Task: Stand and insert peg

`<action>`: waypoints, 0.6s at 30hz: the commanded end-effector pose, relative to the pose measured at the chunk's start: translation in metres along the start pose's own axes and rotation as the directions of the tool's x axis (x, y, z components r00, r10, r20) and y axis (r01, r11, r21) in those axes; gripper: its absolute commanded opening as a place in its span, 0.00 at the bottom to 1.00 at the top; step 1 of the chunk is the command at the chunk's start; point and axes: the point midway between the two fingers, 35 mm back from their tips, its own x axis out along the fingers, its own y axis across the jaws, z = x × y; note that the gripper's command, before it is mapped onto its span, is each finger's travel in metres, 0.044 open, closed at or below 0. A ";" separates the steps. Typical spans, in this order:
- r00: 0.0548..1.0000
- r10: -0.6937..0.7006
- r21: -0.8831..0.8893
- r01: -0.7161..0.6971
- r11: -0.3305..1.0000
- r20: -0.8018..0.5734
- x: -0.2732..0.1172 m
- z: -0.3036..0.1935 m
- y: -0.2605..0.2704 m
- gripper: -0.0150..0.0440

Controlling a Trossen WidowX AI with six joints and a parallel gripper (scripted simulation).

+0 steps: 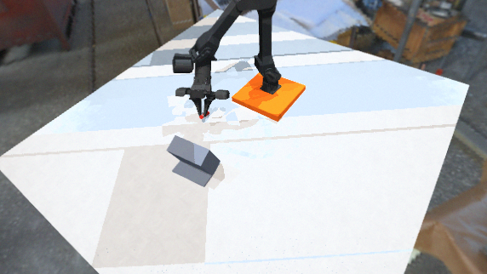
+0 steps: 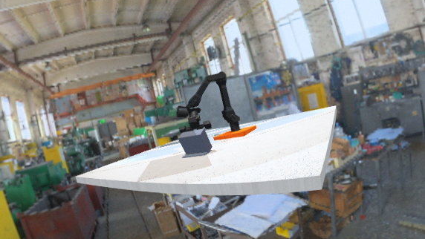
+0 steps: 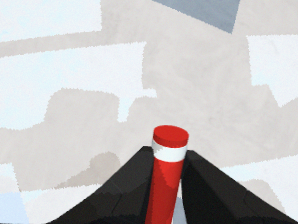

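The red peg (image 1: 201, 117) (image 3: 165, 182) is held between the fingers of my gripper (image 1: 204, 115) (image 3: 166, 157), which is shut on it. In the wrist view its white-banded end shows at the fingertips, and its body runs down out of the frame. In the top view a small red part shows at the fingertips. The plain end and any contact with the table cannot be made out. The grey sloped panel (image 1: 192, 151) (image 2: 195, 142) stands in front of my gripper. Its hole is not visible. In the exterior view the panel hides my fingertips.
The orange base plate (image 1: 289, 97) (image 2: 243, 132) under the arm lies beside and behind the gripper. The table (image 1: 319, 191) (image 2: 260, 159) carries pale patches and stripes. A blue-grey corner shows at the top of the wrist view; I cannot tell whether it is the panel.
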 end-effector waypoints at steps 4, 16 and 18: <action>0.998 0.000 -0.003 0.000 1.000 0.060 -0.004 -0.003 0.001 0.34; 0.987 0.000 -0.003 0.000 1.000 0.162 -0.011 -0.008 0.001 0.34; 0.984 0.000 -0.003 0.000 1.000 0.179 -0.012 -0.009 0.001 0.34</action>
